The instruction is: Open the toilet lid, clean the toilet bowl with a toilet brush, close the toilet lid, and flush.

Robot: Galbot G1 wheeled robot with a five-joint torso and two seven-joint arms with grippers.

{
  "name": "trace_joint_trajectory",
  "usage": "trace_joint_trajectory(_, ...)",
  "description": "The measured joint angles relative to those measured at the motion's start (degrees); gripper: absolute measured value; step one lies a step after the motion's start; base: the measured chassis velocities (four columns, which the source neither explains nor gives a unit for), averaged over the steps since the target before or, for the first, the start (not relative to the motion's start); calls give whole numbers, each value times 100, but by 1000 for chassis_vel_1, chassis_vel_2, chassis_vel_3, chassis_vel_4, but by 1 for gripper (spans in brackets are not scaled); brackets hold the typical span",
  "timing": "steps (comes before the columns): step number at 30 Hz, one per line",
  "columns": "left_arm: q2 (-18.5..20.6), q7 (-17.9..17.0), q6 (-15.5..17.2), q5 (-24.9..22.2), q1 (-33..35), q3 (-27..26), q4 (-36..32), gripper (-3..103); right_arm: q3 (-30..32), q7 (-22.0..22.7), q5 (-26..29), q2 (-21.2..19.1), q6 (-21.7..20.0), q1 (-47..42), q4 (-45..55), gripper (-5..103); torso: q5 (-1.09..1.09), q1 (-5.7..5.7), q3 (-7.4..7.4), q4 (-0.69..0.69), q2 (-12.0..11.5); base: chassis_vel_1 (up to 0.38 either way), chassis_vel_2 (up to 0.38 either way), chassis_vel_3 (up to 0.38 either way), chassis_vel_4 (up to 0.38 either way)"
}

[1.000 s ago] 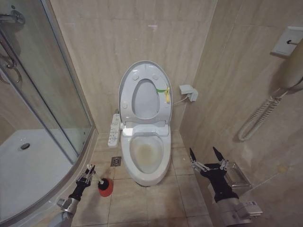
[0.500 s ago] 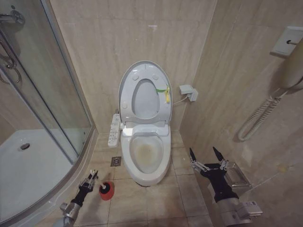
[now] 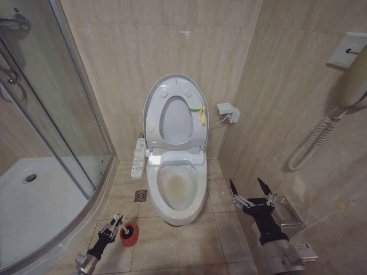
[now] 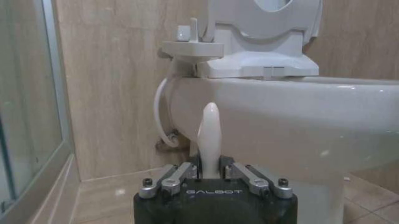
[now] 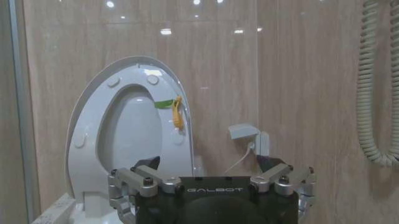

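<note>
Toilet brush (image 4: 210, 135): white handle stands upright between the fingers of the left gripper (image 3: 112, 224), which are closed on it; the brush sits in its red holder cup (image 3: 130, 235) on the floor tiles, down and to the left of the toilet bowl (image 3: 176, 189), just beside the bowl's front left flank. In the left wrist view the handle rises in front of the bowl's white outer wall. Toilet lid (image 3: 174, 109): raised, leaning against the beige wall behind the bowl, round bumpers showing near its top, a yellow-green tag (image 3: 200, 113) at its right edge; the ring seat (image 3: 176, 119) is raised against it. Bowl: open, yellowish-brown staining on its inner bottom. Right gripper (image 3: 250, 191): hangs to the right of the bowl, near the side wall, fingers spread apart and holding nothing. Control panel (image 3: 138, 156): white, mounted at the bowl's rear left. Floor drain (image 3: 140, 196): on the tiles between bowl and shower enclosure (image 3: 46, 137), which stands well left of the bowl. Wall socket (image 3: 227, 110): right of the lid, cable running from it toward the toilet. Coiled cord (image 3: 312, 143): on the side wall, far right of the bowl.
</note>
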Motion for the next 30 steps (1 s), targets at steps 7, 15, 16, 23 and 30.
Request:
trace_joint_trajectory(7,-66,-343,43,-243,218,26,-349,20,0,0,0,0,0,0,0,100,-4,2,1,0,-1,0,0,0,0)
trace_joint_trajectory(15,-160,-541,198,-419,441,60,-815,20,0,0,0,0,0,0,0,100,-4,2,1,-2,-1,0,0,0,0)
trace_joint_trajectory(16,-169,-542,198,-419,446,58,-822,20,0,0,0,0,0,0,0,100,-4,2,1,-2,-1,0,0,0,0)
trace_joint_trajectory(23,-196,-540,163,-358,489,26,-912,46,0,0,0,0,0,0,0,100,-3,2,1,-1,-1,0,0,0,0)
trace_joint_trajectory(30,-222,-506,49,-405,805,-100,-1296,74,0,0,0,0,0,0,0,100,-2,2,1,-1,-1,0,0,0,0)
